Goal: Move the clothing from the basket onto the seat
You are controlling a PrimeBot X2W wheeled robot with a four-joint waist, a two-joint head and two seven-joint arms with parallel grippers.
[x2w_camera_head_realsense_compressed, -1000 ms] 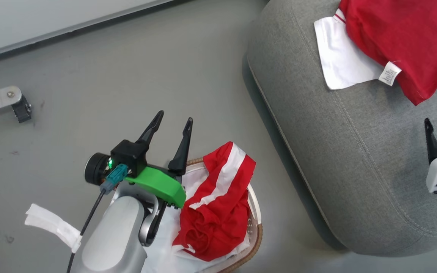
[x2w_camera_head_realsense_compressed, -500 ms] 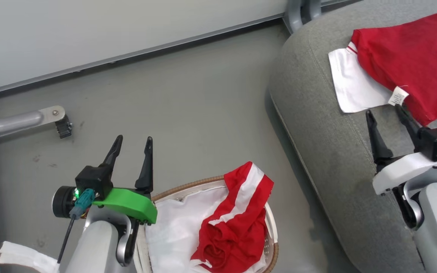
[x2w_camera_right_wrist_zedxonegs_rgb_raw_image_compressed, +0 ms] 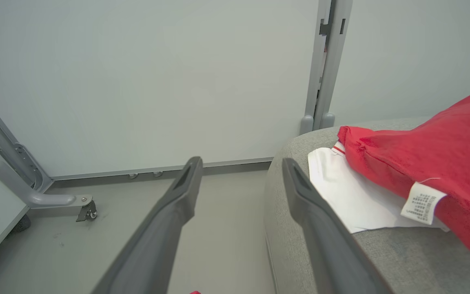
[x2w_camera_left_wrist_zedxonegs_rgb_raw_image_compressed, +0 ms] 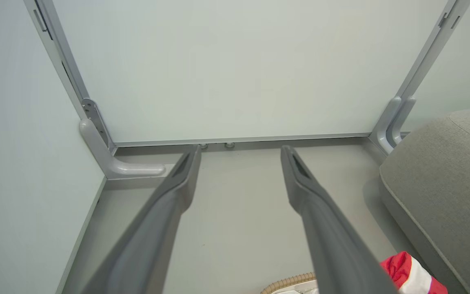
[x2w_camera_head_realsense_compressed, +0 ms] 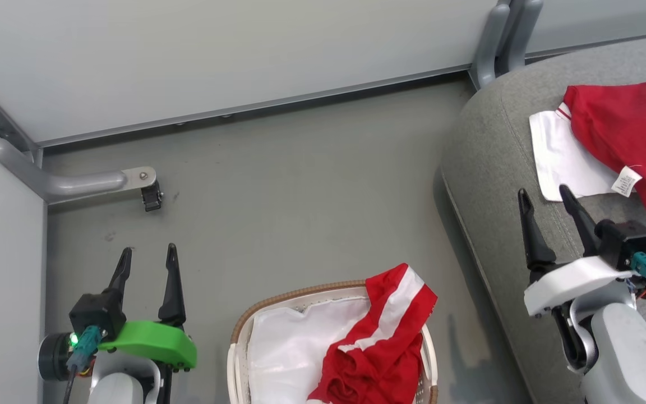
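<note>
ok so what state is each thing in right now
left gripper, open, empty
right gripper, open, empty
basket, upright on floor, not yet emptied
striped red garment, crumpled in basket, hanging over its rim
seat, carrying one garment
second red garment, lying on seat, label showing

Bare grey floor (x2w_camera_head_realsense_compressed: 300, 196) lies open ahead of the left gripper (x2w_camera_head_realsense_compressed: 149, 248) and its spread fingers, up to the wall panel (x2w_camera_head_realsense_compressed: 216, 50). A metal frame foot (x2w_camera_head_realsense_compressed: 104, 182) stands just beyond their tips, and the basket (x2w_camera_head_realsense_compressed: 278, 296) sits to their right. Past the right gripper (x2w_camera_head_realsense_compressed: 543, 191) fingertips, a red-and-white garment (x2w_camera_head_realsense_compressed: 631, 123) covers the seat (x2w_camera_head_realsense_compressed: 485, 168); the floor to their left is free.
</note>
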